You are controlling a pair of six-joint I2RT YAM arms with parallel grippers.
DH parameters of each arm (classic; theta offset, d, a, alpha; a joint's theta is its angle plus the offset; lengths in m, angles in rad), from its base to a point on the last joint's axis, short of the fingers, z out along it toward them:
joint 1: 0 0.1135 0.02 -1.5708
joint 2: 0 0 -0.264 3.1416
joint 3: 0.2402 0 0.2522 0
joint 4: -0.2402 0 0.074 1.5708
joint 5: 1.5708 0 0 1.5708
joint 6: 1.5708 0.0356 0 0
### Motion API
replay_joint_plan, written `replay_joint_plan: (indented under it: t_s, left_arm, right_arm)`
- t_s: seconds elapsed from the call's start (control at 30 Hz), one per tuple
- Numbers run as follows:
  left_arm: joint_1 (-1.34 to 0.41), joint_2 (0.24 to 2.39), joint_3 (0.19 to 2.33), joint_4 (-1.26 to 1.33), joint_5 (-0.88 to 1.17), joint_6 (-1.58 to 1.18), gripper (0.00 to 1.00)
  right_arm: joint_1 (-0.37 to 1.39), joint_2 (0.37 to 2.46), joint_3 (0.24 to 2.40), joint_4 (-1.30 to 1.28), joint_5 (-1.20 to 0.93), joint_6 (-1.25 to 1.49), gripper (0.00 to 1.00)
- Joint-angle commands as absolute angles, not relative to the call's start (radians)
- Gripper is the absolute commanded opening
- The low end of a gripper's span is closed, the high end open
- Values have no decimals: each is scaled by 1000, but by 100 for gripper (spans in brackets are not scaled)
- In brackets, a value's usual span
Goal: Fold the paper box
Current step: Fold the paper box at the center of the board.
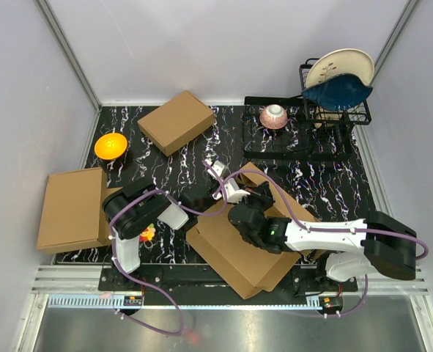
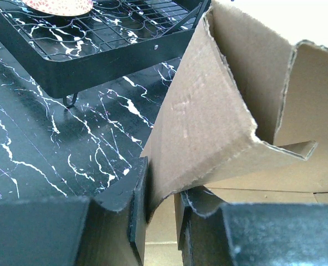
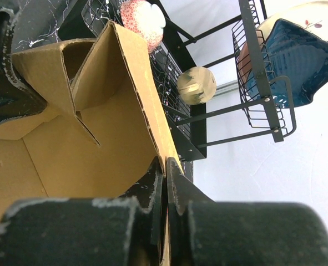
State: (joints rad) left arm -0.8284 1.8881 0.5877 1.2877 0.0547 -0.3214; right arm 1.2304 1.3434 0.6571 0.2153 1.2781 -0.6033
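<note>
Landmark: black wire dish rack (image 1: 282, 152) at the far right of the black, white-veined table (image 1: 165, 165). Everything here is placed from it.

Paper box: the big brown corrugated cardboard die-cut mailer (image 1: 234, 253) sits just on the near side of the rack, toward the arm bases. Its walls and flaps are partly raised, and its near corner reaches past the table's near edge.

Left gripper (image 2: 161, 200): it's at a corner of the box, with the rack's flat tray just beyond. A raised flap runs between the two black fingers. One finger (image 2: 133, 205) is against the cardboard, and a sliver of gap shows at the other. Whether that is a firm pinch, I cannot tell.

Right gripper (image 3: 165, 177): its fingers are pressed together, pinching the top edge of an upright box wall. The rack rises right behind that wall.

On the rack: a white bowl with red pattern (image 1: 273, 116) sits on the tray. A cream plate (image 1: 341, 66) and a dark blue dish (image 1: 338, 92) stand in the upright basket.

Compact brown cardboard box (image 1: 176, 121): closed, left of the rack, level with it.

Glossy orange bowl (image 1: 110, 145): well to the rack's left.

Flat tan cardboard slab (image 1: 73, 209): farthest left of the rack, nearer the arm bases.
</note>
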Motion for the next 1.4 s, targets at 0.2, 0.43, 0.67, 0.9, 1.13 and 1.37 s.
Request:
replay_joint_plan:
  t_s: [0.2,0.43,0.67,0.9,1.13,1.37]
  left_arm:
    - [-807,1885,620,1666,43,-376,4]
    - [-807,1861,600,1654,38,-351,3]
    - [-807,1841,583,1635,20,-328,3]
    - [-811,1807,594,1554,14,-293,3]
    - [-811,1778,560,1499,3,-304,2]
    - [-815,1703,512,1394,-21,-307,2]
  right_arm:
    - [1272,1312,732,161,1097,-469,42]
    - [1282,1269,802,167,1109,-500,57]
    - [1293,1206,833,205,1118,-534,65]
    - [1295,1138,815,262,1146,-575,73]
    - [1282,1100,730,336,1189,-646,81]
    - [1256,1065,666,347,1215,-657,83]
